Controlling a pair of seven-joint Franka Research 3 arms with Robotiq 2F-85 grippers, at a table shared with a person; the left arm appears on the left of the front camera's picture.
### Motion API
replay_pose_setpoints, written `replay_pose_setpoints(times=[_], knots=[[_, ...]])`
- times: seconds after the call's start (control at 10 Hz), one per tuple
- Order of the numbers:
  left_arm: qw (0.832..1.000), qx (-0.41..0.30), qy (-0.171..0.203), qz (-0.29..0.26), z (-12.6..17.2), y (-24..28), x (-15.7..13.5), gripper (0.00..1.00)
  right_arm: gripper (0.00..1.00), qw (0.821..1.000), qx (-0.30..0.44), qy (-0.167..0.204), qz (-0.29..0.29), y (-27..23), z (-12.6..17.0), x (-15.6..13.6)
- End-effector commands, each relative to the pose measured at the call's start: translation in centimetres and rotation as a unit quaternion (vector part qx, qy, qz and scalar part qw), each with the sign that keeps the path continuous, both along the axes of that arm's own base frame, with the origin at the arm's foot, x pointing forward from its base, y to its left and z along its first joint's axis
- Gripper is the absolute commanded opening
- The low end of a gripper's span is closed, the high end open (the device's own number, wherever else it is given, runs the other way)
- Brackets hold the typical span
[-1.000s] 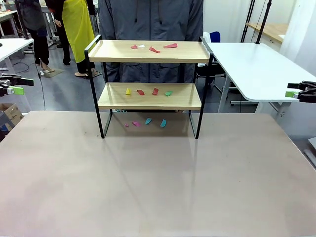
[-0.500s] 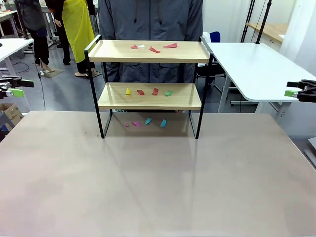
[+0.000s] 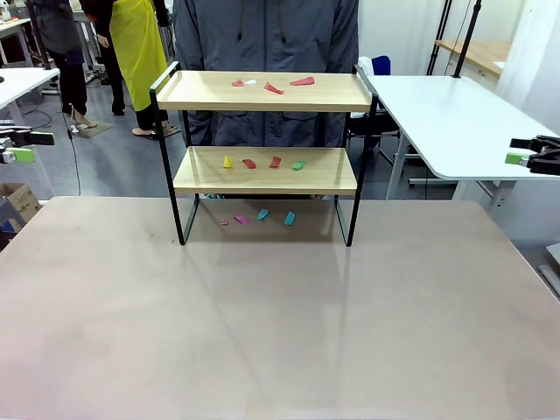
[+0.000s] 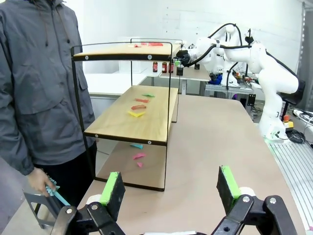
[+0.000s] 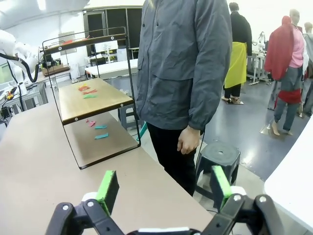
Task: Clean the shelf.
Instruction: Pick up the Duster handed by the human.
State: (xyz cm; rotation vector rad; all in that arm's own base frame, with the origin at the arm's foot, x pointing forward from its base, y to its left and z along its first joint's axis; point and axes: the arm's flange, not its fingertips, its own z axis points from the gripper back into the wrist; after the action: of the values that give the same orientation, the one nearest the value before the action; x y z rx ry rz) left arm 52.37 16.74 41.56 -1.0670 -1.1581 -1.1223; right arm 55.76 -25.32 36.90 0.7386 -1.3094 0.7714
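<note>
The shelf (image 3: 332,92) stands at the far middle of the table, its two wooden boards in a black frame. Small coloured scraps lie on the top board (image 3: 274,87), on the lower board (image 3: 250,163) and on the table beneath (image 3: 263,214). My left gripper (image 3: 24,146) hangs open at the far left edge, well away from the shelf. My right gripper (image 3: 527,151) hangs open at the far right edge. In the left wrist view the open gripper (image 4: 171,186) faces the shelf's end (image 4: 127,117). In the right wrist view the open gripper (image 5: 164,188) holds nothing, with the shelf (image 5: 93,100) off to the left.
A person in a grey jacket (image 3: 267,35) stands right behind the shelf; one hand (image 4: 39,178) holds a teal tool beside a grey stool (image 4: 41,210). A black stool (image 5: 217,156) stands near the person. A white side table (image 3: 455,122) is at the right.
Both grippers have drifted slightly upward at the picture's edges, still open. The shelf and the scraps have not moved.
</note>
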Motion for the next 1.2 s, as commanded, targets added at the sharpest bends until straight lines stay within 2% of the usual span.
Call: replay_pose_setpoints(times=[0.0,1.1], knots=[[1.0,0.004,0.003,0.0,-0.27,-0.04,0.04,1.0,1.0,1.0,-0.002,-0.002,-0.001,-0.09,-0.12,-0.01],[1.0,0.004,0.003,0.0,-0.27,-0.04,0.04,1.0,1.0,1.0,-0.002,-0.002,-0.001,-0.09,-0.12,-0.01]])
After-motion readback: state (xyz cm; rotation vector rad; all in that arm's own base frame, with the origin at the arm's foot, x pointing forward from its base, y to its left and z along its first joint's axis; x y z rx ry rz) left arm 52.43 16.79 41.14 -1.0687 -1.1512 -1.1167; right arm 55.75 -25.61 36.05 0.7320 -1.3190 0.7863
